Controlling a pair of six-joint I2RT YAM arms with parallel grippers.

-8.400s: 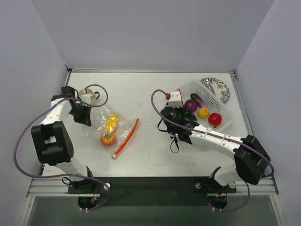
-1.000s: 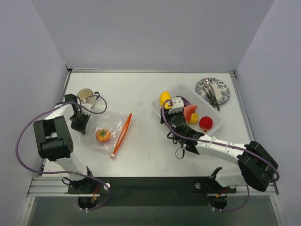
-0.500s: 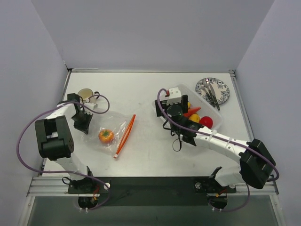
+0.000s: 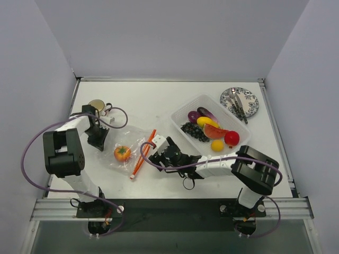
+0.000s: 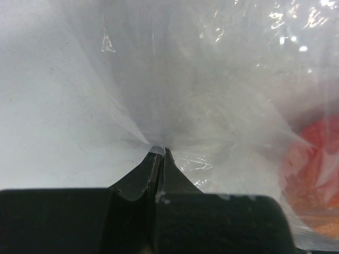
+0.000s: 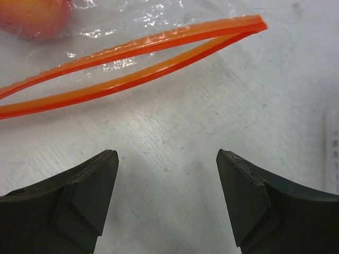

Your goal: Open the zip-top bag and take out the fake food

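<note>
The zip-top bag (image 4: 130, 153) lies flat left of centre, its red-orange zip strip (image 4: 144, 153) parted along the right side. One piece of fake food, an orange fruit with a green top (image 4: 122, 153), is inside it. My left gripper (image 4: 101, 142) is shut on the bag's left edge, and the left wrist view shows plastic (image 5: 159, 106) pinched at the tips (image 5: 159, 151). My right gripper (image 4: 152, 157) stands open just right of the strip (image 6: 132, 63), nothing between its jaws (image 6: 166, 156). The orange fruit (image 6: 32, 13) shows left of the strip.
A clear rigid tray (image 4: 180, 115) at centre right holds grapes (image 4: 193, 131), a purple piece, yellow pieces, a watermelon slice (image 4: 214, 131) and a red fruit (image 4: 231, 138). A patterned plate (image 4: 249, 100) with cutlery sits at back right. A mug (image 4: 97, 106) stands behind my left gripper.
My right arm has swung left from over the tray down to the bag's mouth. More food now lies in the tray. The left gripper still pinches the bag.
</note>
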